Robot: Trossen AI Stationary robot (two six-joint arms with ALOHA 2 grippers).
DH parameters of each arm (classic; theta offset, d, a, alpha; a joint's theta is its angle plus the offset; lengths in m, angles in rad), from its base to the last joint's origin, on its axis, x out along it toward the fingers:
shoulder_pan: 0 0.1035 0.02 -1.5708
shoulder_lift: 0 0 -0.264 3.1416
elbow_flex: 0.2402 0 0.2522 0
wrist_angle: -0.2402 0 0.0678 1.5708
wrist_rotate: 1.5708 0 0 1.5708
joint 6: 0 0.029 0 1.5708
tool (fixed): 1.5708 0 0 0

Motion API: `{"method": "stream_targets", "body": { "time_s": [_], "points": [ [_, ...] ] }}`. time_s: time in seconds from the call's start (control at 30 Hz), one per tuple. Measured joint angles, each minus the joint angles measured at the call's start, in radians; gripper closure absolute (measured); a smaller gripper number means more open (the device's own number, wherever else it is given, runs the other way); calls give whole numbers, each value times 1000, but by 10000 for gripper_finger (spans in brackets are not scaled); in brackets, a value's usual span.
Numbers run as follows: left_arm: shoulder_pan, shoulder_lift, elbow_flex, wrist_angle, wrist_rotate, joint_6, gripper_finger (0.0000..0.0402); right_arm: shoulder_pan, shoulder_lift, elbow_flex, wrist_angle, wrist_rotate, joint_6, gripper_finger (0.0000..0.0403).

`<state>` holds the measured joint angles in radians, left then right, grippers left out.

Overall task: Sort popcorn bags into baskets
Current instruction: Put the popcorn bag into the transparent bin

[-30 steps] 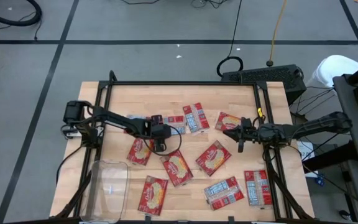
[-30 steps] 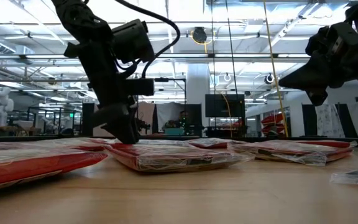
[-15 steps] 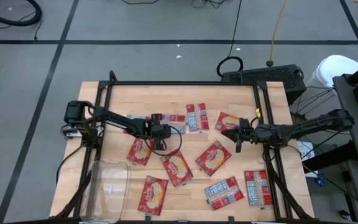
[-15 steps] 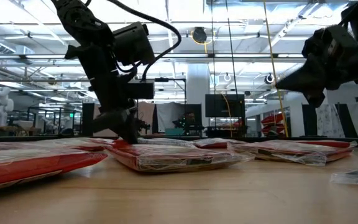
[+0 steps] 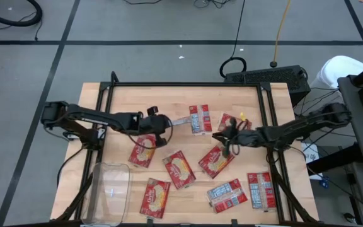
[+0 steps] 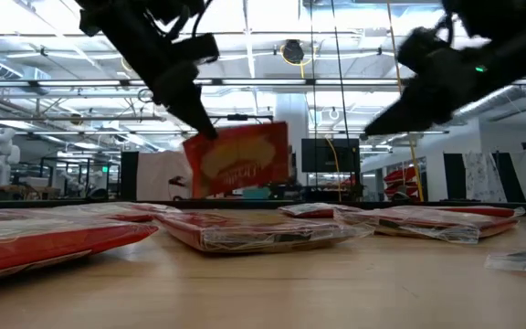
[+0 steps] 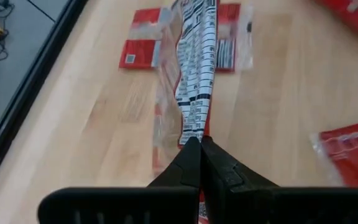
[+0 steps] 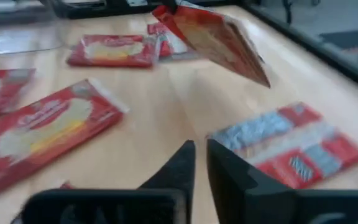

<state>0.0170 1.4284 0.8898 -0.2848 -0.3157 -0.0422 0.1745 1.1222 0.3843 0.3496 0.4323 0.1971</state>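
Left gripper (image 5: 163, 125) above the table (image 5: 121, 101), far side of the clear basket (image 5: 109, 192), fingers (image 7: 188, 163) pinched shut on the edge of one popcorn bag (image 6: 237, 160) (lifted clear of the wood, hanging tilted). Right gripper (image 5: 222, 138) further off, beyond that raised bag from the basket, above another packet (image 5: 216, 161), fingers (image 8: 179, 165) parted only by a narrow gap, nothing between them. Other red packets (image 5: 155, 197) flat on the table, nearest one just beside the basket, none visible inside it.
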Motion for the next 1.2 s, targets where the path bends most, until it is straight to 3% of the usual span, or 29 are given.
{"method": "stream_targets", "body": {
  "time_s": [0.23,0.47,0.53,0.67,1.2],
  "points": [
    [-29,-38,2,16,28,-46,400,0,204,126,48,148,-45,258],
    [-106,-51,2,56,52,-43,401,-3,277,133,199,134,-105,180],
    [-132,-55,2,71,51,-39,401,-3,290,133,229,85,-118,168],
    [-175,-56,2,113,50,-35,401,-3,323,133,301,9,-155,159],
    [-250,-145,2,210,48,50,401,-3,401,132,356,7,-79,160]
  ]
}}
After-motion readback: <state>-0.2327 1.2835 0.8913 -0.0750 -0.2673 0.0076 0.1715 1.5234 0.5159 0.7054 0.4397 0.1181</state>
